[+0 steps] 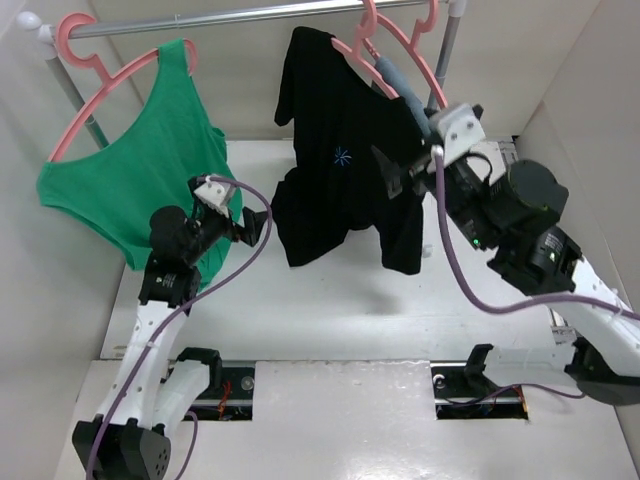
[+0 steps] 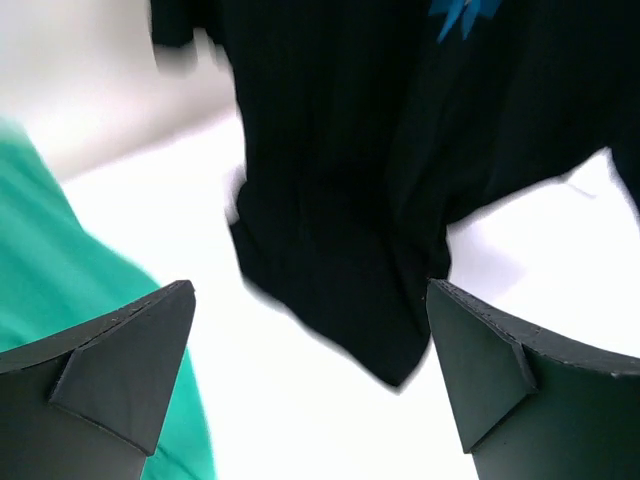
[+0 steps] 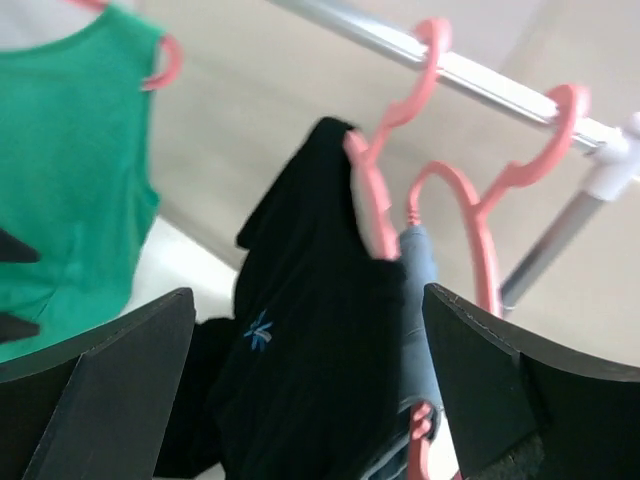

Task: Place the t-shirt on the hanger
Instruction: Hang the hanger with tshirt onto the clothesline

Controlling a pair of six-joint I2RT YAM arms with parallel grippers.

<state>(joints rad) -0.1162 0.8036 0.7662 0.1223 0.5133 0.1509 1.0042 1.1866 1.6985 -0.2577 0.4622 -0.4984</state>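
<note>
The black t-shirt (image 1: 330, 170) with its blue starburst hangs from the salmon-pink hanger (image 1: 357, 48), whose hook sits on the rail. Its cloth drapes down over the hanger's left shoulder, and its hem hangs just above the table. My right gripper (image 1: 397, 175) is open right beside the shirt's right side, nothing between its fingers. In the right wrist view the t-shirt (image 3: 310, 340) and hanger (image 3: 372, 195) show beyond the open right gripper (image 3: 307, 293). My left gripper (image 1: 255, 226) is open at the shirt's lower left; the left wrist view shows the t-shirt (image 2: 340, 200) ahead of the left gripper (image 2: 310, 288).
A green tank top (image 1: 140, 170) hangs on another pink hanger (image 1: 90, 60) at the left of the metal rail (image 1: 250, 18). A second pink hanger (image 3: 480, 220) with grey-blue cloth (image 3: 418, 290) hangs right behind the t-shirt. White walls close in on both sides.
</note>
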